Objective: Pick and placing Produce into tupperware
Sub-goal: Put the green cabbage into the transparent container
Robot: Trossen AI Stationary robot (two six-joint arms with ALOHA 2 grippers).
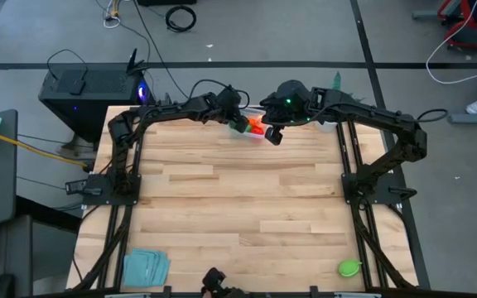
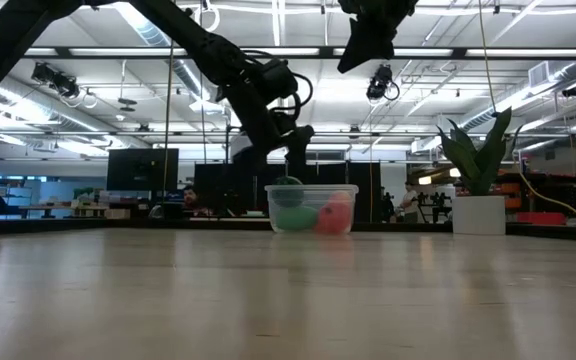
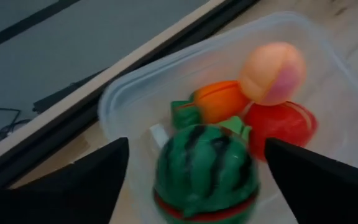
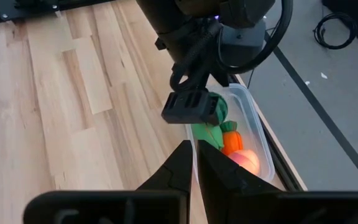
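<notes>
The clear tupperware (image 1: 256, 127) stands by the table's far edge. It holds an orange carrot (image 3: 219, 101), a peach piece (image 3: 272, 71), a red piece (image 3: 281, 121) and a striped green watermelon piece (image 3: 204, 171). My left gripper (image 3: 196, 142) hangs open just above the box, its fingers on either side of the watermelon piece with a gap to each. My right gripper (image 4: 195, 146) is shut and empty, raised above the table just to the right of the box (image 4: 257, 124). One more green piece (image 1: 349, 267) lies at the near right corner.
A teal folded cloth (image 1: 146, 266) lies at the near left corner. A spiky plant in a white pot (image 2: 478, 160) stands by the far edge, right of the box. Bare wooden tabletop (image 1: 238, 207) spans the middle.
</notes>
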